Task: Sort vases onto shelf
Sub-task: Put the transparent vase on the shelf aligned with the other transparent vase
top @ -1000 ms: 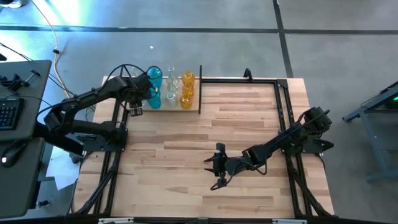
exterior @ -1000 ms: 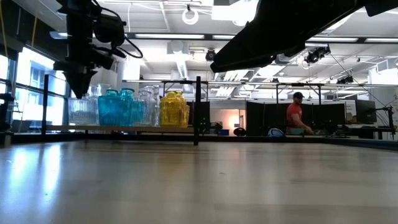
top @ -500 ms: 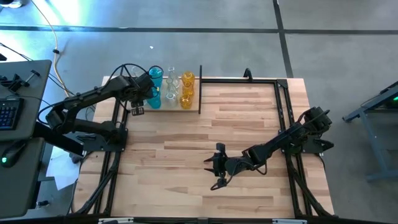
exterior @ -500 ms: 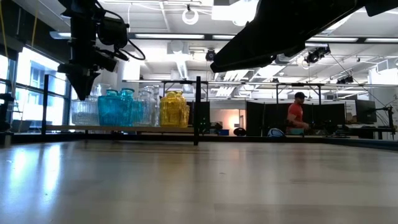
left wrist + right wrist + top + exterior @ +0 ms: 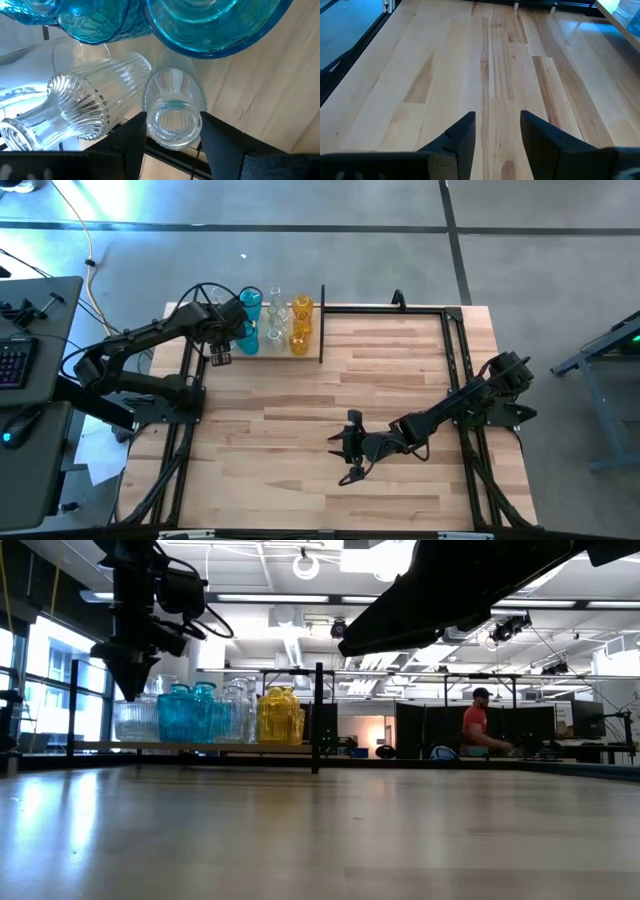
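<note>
Clear ribbed vase (image 5: 172, 112) stands on the shelf (image 5: 262, 352) between my left claw's (image 5: 172, 137) parted fingers; placing done, I judge. Next: lift away cleanly. Right claw (image 5: 497, 132) hovers open over the worktop (image 5: 400, 380).

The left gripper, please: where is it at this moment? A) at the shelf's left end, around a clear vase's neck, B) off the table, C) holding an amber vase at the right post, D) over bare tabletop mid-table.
A: the left gripper has its fingers on either side of a clear vase at the left end of the shelf, next to the teal vases.
</note>
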